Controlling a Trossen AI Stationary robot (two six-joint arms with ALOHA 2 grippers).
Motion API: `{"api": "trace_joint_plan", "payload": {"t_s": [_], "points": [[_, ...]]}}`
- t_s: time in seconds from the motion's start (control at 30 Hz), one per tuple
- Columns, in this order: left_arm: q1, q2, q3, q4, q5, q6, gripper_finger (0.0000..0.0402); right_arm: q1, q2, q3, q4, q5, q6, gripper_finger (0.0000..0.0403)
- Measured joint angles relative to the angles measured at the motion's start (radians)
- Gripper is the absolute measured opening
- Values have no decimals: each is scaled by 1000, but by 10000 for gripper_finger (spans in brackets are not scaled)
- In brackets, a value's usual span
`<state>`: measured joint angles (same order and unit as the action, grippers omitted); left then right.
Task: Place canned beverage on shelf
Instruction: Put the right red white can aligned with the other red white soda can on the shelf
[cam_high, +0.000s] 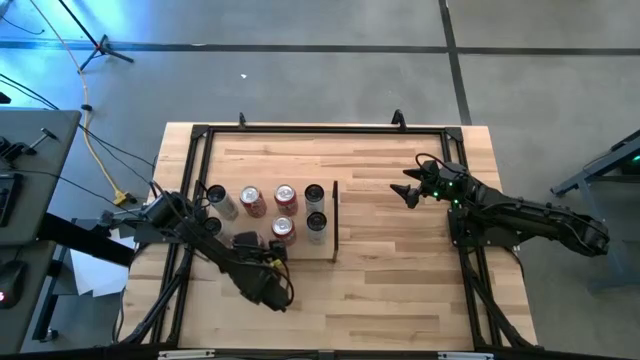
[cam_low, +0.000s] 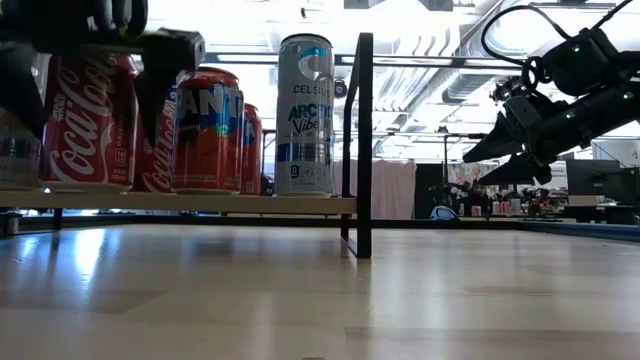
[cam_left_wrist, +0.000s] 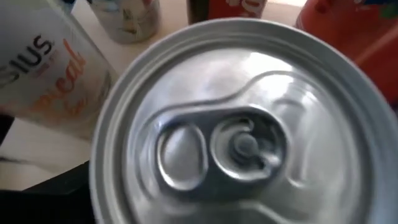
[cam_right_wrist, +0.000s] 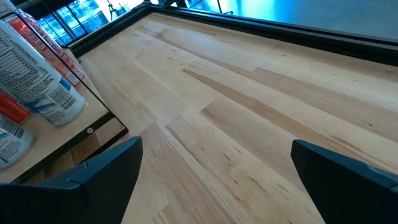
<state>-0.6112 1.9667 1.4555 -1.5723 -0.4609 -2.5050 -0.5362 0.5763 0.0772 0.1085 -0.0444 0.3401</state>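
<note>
A red aluminium Coca-Cola can (cam_low: 75, 120) has been set upright on the flat pale-wood shelf (cam_high: 300, 250) among other cans; release appears in hand. The left gripper (cam_low: 85, 85) is spread wide around it, gripping nothing. A straight lift clear is called for next. The right gripper (cam_high: 410, 190) waits open, well apart.

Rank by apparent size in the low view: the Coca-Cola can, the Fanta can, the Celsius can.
1. Celsius can: tallest.
2. Coca-Cola can and Fanta can: look alike; Coca-Cola appears slightly bigger, but it may just stand nearer the camera and is partly hidden, so unranked.
</note>
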Motion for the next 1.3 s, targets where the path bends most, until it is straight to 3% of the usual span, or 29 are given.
{"api": "trace_joint_plan", "payload": {"t_s": [0.6,1.1,1.3], "points": [[-40,-2,123,3,69,49,399,0,0,0,0,0,0,399],[-51,-2,124,24,58,47,399,0,0,0,0,0,0,399],[-79,-2,124,24,3,5,399,0,0,0,0,0,0,399]]}}
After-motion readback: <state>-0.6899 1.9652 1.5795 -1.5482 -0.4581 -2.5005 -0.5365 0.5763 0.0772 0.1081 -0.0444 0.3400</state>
